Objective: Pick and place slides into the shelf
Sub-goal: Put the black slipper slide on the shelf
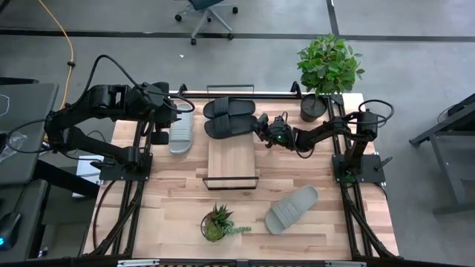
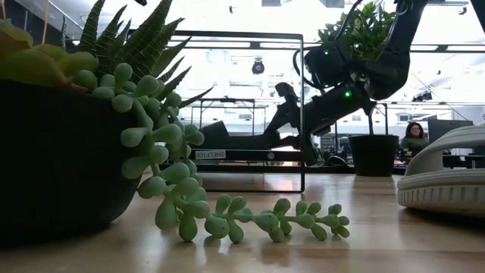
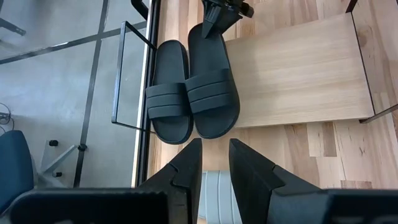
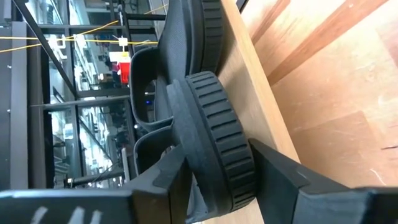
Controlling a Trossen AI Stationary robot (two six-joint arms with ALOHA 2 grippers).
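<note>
On shelf (image 1: 231, 159): right pincer (image 1: 261, 123) clamps black slide (image 1: 231, 127).

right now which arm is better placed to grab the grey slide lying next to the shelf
Left. The left gripper hovers right over that grey slide, fingers nearly closed. The right gripper is across the shelf, at the second black slide.

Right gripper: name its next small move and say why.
Probably open the right gripper and back away. Its fingers straddle the end of a black slide that already lies flat on the shelf, beside the other black slide.
</note>
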